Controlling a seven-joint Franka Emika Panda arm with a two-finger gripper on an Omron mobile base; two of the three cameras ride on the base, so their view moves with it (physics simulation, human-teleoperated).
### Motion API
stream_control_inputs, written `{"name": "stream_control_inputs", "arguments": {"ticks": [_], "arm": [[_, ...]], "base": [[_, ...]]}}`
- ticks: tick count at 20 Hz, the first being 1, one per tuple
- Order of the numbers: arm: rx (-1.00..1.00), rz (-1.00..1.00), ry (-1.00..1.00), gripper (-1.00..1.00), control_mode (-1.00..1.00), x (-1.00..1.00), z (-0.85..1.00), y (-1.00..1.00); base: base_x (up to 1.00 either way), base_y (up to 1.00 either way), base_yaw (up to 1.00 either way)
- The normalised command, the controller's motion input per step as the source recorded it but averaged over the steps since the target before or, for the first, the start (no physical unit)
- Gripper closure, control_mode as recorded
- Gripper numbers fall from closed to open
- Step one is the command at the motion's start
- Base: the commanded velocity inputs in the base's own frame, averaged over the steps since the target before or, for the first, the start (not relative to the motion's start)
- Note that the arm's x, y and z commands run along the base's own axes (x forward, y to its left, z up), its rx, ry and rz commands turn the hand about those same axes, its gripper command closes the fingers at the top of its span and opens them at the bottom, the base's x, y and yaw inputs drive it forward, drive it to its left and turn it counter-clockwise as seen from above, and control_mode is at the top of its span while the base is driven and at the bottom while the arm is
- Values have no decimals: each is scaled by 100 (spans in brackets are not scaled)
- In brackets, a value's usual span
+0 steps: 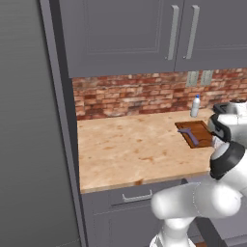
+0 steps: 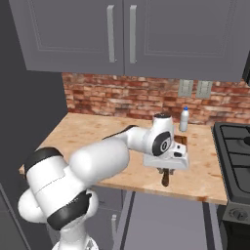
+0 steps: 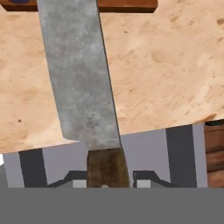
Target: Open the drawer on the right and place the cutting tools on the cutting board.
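My gripper (image 3: 107,183) is shut on the dark brown handle of a knife (image 3: 81,74), whose wide grey blade points away over the pale countertop. In the right base view, the gripper (image 2: 165,171) hangs over the counter's front edge with the knife (image 2: 165,178) below the hand. The dark reddish cutting board (image 1: 195,132) lies at the counter's right, and a purple-handled tool (image 1: 193,138) rests on it. The hand view catches the board's near edge (image 3: 127,5) at the top. Under the counter edge, the grey drawer (image 2: 168,219) stands open.
A small white bottle (image 1: 195,106) stands by the brick wall behind the board. A black stove (image 2: 237,146) borders the counter on the right. A smaller shut drawer front with a silver handle (image 1: 137,197) sits to the left. Grey wall cabinets hang overhead.
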Motion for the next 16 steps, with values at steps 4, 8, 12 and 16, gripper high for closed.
{"name": "stream_control_inputs", "arguments": {"ticks": [4,8,12,16], "arm": [[0,-2,16,100,-100,84,19,1],[1,0,8,100,-100,34,1,0],[6,0,0,100,-100,10,0,-6],[20,0,0,100,-100,10,0,-34]], "base": [[0,0,0],[0,0,0],[0,0,0],[0,0,0]]}}
